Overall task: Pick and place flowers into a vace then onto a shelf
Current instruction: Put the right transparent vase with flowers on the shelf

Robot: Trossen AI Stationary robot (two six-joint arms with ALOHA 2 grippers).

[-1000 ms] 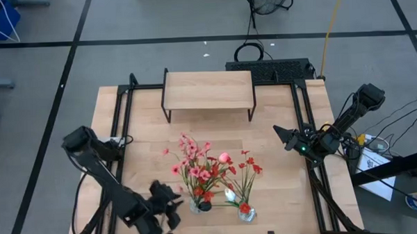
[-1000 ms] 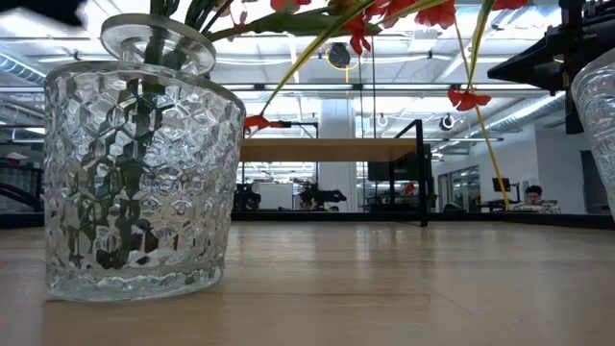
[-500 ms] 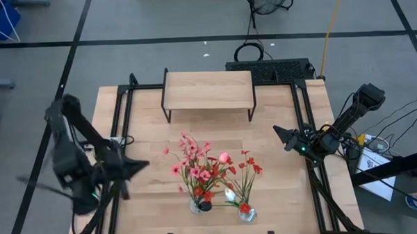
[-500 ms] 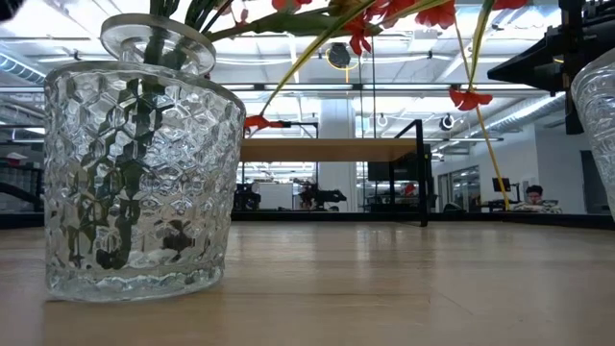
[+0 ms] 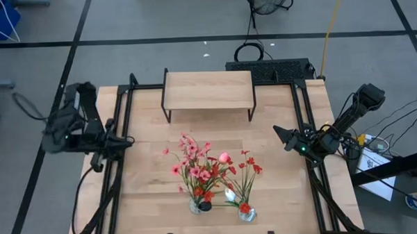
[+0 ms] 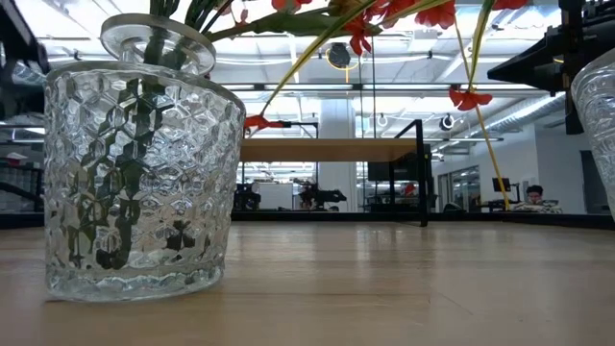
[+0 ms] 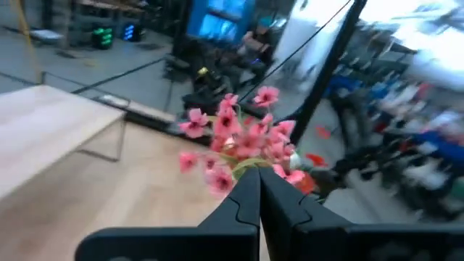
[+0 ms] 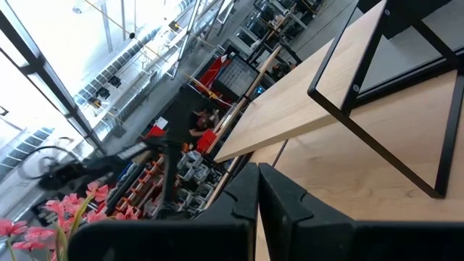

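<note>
Both pincers sit pressed together with nothing between the fingers, as each wrist view shows. In the high view the left gripper point(image 5: 119, 142) hangs at the left edge of the table point(image 5: 281, 198), and the right gripper point(image 5: 278, 132) waits at the right edge, about level with it.

Between them, in the lower middle of the high view, the flowers point(image 5: 200, 166) already stand in two glass vases: a pink-and-red bunch in the left vase point(image 5: 200, 205) and a few red stems in the right vase point(image 5: 246, 213). The shelf point(image 5: 209, 89) stands in the upper middle, well apart from both vases, its top bare.

Judging by the low view, the near vase point(image 6: 135, 183) is thick patterned glass: likely heavy, hard, slippery and breakable, while the stems are light and springy and would bend if squeezed. A hold on the vase rim or narrow neck, below the blossoms, looks safest; the tall bunch may make it top-heavy.

Each vase lies below and inward of both pincers in the high view, near neither.
</note>
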